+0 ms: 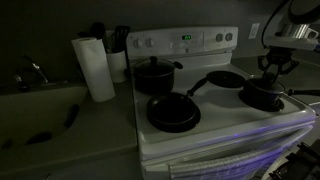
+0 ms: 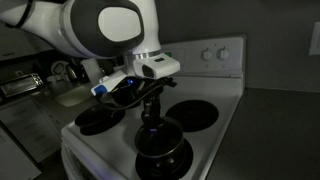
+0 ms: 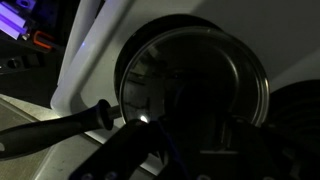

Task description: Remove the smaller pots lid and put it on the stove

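The smaller pot (image 1: 262, 97) sits on the front burner of the white stove (image 1: 225, 125), at the end away from the counter. Its long straight handle (image 3: 55, 128) shows in the wrist view. The lid (image 3: 195, 80), see-through with a pale metal rim, lies on the pot and also shows in an exterior view (image 2: 162, 152). My gripper (image 1: 270, 70) hangs straight above the lid's centre, close to the knob, in both exterior views (image 2: 150, 115). Its fingers are dark shapes low in the wrist view, and the knob is hidden among them. The fingers have closed on something, most likely the knob.
A taller black pot (image 1: 153, 73) with a dark lid stands on a back burner. A flat frying pan (image 1: 172, 113) sits on the other front burner, and the burner (image 1: 226, 80) behind the small pot is empty. A paper towel roll (image 1: 95, 68) and a sink (image 1: 40, 100) are on the counter beside the stove.
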